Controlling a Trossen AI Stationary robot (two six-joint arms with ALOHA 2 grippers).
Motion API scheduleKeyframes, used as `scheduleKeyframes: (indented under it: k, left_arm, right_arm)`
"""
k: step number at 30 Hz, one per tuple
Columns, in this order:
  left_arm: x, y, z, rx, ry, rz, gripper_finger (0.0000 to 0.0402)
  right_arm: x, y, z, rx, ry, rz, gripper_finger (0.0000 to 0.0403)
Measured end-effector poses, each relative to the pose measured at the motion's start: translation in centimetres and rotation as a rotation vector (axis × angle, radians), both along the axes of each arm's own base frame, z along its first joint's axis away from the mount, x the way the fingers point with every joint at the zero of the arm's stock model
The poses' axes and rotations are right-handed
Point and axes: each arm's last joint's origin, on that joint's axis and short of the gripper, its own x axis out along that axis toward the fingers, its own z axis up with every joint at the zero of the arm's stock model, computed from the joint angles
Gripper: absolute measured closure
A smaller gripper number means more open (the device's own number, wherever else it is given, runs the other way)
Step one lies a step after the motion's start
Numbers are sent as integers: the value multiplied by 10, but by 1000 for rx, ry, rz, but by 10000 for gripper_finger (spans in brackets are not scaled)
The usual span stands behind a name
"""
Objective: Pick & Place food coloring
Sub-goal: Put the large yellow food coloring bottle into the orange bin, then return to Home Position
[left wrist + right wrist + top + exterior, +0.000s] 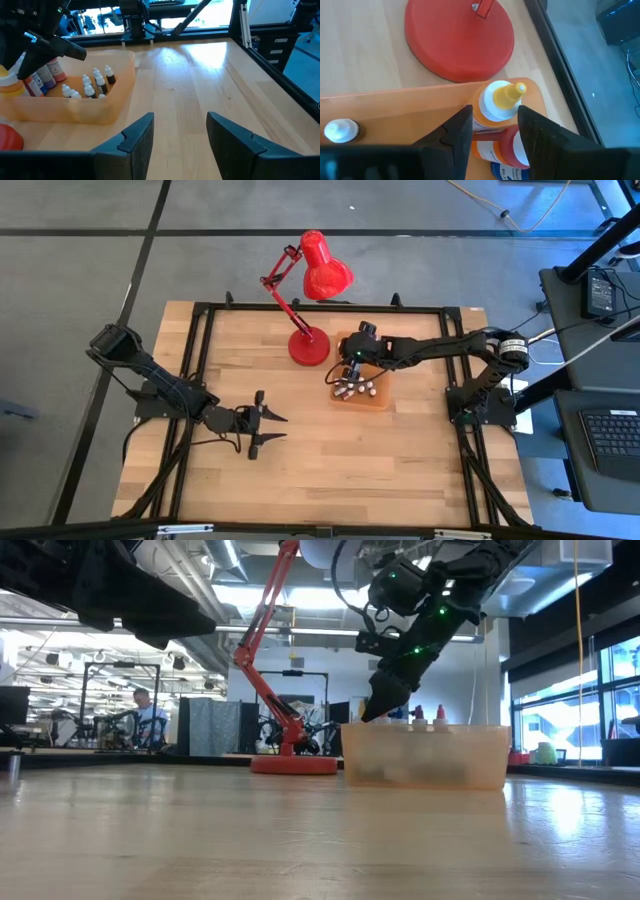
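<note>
Pale wood planks make up the bench (330,460), framed by black rails. At its left side the left end effector (268,431) hovers over bare boards, its two dark fingers (134,142) spread apart with nothing between them (only wood shows in the gap). Further right stands a red desk lamp (309,345), its round base just beside an orange translucent tray (380,402). The food coloring (95,84) sits inside that tray: small white-capped bottles in a loose cluster, and larger ones with yellow and red caps at the end nearest the lamp. The right end effector (338,373) reaches down into the tray from the right arm, its fingers (452,132) parted on either side of a yellow-tipped bottle (496,105); whether they actually press on it I cannot tell.
</note>
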Motion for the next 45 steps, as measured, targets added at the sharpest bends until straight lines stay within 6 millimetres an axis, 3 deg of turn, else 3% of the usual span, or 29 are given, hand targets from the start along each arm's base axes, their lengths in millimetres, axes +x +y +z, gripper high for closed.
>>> scheduleKeyframes:
  k: [8, 13, 16, 20, 25, 31, 37, 45]
  left_arm:
    - [0, 0, 0, 0, 0, 0, 228]
    - [0, 0, 0, 3, 0, 7, 225]
    - [0, 0, 0, 2, 1, 4, 224]
    - [0, 0, 0, 1, 0, 6, 227]
    - [-5, 4, 6, -92, -38, 27, 227]
    - [-34, 26, 8, -202, -175, -57, 224]
    - [-61, 62, -2, -251, -286, -31, 228]
    - [-67, 81, 0, -243, -288, -1, 224]
  right_arm:
    - [2, -1, 5, -13, -15, -11, 243]
    - [2, 9, 43, -29, -50, 2, 243]
    - [-17, 26, 72, 20, -42, -15, 242]
    - [-61, 61, 96, 104, -97, 36, 242]
    - [-114, 94, 80, 268, -213, 126, 242]
    - [-163, 109, 42, 399, -405, 223, 242]
    - [-188, 107, 28, 389, -654, 346, 242]
    - [-208, 101, 3, 336, -757, 386, 242]
